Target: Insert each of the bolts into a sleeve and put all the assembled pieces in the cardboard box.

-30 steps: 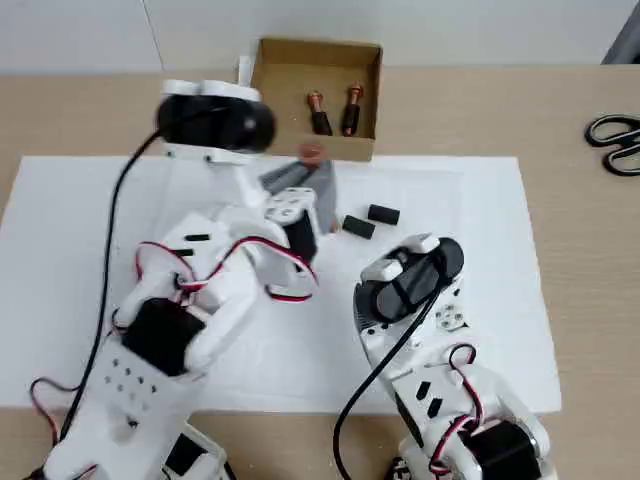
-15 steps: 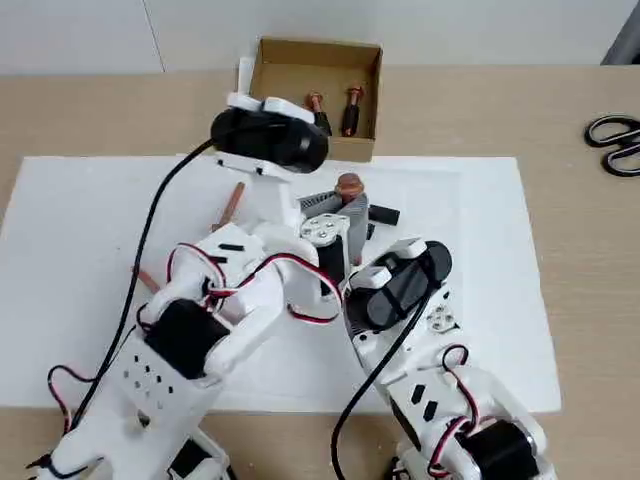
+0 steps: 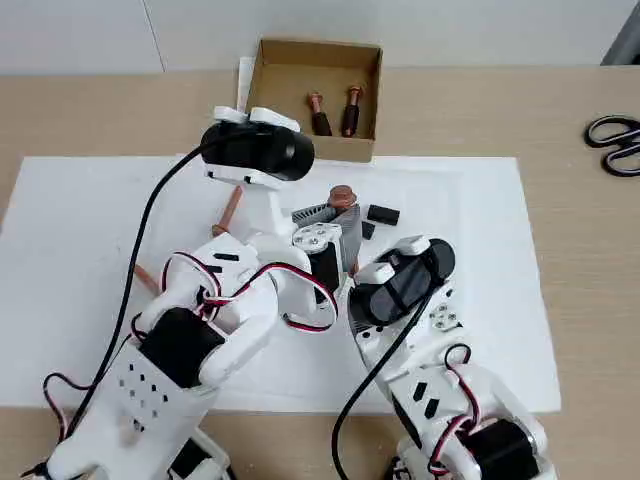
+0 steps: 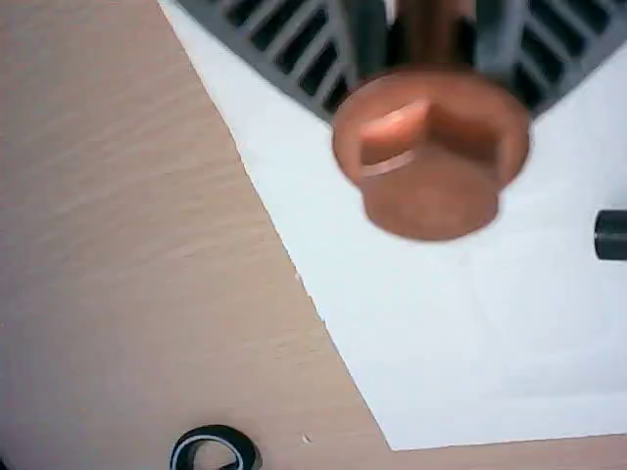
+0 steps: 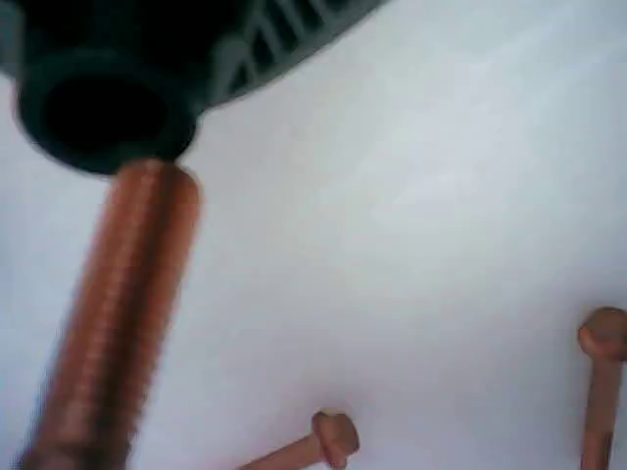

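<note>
Cardboard box (image 3: 285,90) w/ 2 assembled pcs (image 3: 320,115) side by side inside; copper bolt (image 4: 431,152) head-up, thread tip at mouth of black sleeve (image 5: 103,108); 2 loose bolts (image 3: 231,212) & 2 spare sleeves (image 3: 383,214) lying flat

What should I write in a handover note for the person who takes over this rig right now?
Left gripper: shut on a bolt.
Right gripper: shut on a sleeve. The bolt's tip is at its mouth; I cannot tell whether it is inside.
Done: two assembled pieces lie in the box.
On the sheet: two loose bolts and two loose sleeves.
Left: join the held pair and box it, then do the same for the other two pairs.
</note>
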Motion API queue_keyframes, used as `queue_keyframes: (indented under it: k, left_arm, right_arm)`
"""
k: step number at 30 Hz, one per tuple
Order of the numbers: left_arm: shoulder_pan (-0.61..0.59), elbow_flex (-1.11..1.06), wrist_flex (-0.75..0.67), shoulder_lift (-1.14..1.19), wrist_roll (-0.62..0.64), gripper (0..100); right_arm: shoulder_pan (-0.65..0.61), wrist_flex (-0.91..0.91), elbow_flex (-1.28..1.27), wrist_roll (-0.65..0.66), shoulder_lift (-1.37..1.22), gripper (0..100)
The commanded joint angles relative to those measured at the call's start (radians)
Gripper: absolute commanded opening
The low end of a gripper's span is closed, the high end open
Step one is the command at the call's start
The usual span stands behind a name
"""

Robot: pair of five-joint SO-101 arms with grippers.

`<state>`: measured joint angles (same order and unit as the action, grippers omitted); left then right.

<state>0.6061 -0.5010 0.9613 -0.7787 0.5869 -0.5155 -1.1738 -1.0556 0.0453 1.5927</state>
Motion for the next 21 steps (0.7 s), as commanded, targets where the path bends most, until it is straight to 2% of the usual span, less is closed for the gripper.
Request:
queue_keyframes:
  k: [1, 6, 21]
  left_arm:
    - [0.008, 0.001, -0.003, -0.028, 0.008, 1]
    - [0.005, -0.002, -0.034, -0.028, 0.058, 1]
    - [0.015, -0.002, -0.040, -0.028, 0.092, 1]
  right_arm:
    - [0.007, 0.024, 0.006, -0.011, 0.010, 0.4]
    - [0.005, 0.024, 0.006, -0.012, 0.010, 0.4]
    - [0.005, 0.024, 0.006, -0.012, 0.010, 0.4]
